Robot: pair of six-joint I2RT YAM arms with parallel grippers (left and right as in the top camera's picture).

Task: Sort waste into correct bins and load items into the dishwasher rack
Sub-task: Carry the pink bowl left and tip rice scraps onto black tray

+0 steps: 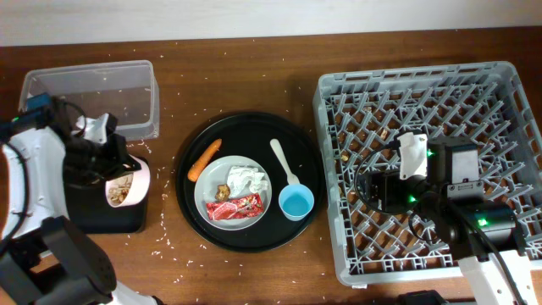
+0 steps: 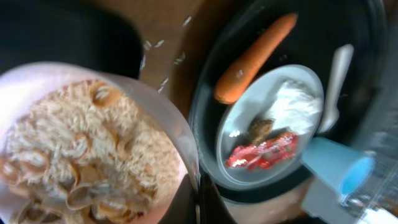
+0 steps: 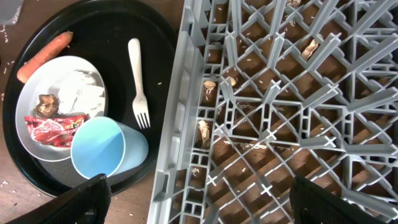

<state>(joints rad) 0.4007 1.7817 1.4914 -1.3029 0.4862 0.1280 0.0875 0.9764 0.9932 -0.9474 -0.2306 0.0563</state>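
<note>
Pinched white bowl of food scraps in left gripper, left of frame, over black tray, hovered right gripper spread wide, empty, above dishwasher rack.

Blurred, cropped bowl — black tray mostly hidden.

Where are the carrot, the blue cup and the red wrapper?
carrot (image 1: pixel 204 159), overhead view, middle of its length.
blue cup (image 3: pixel 99 148), right wrist view, inside of its open mouth.
red wrapper (image 1: pixel 235 207), overhead view, centre of the wrapper.
</note>
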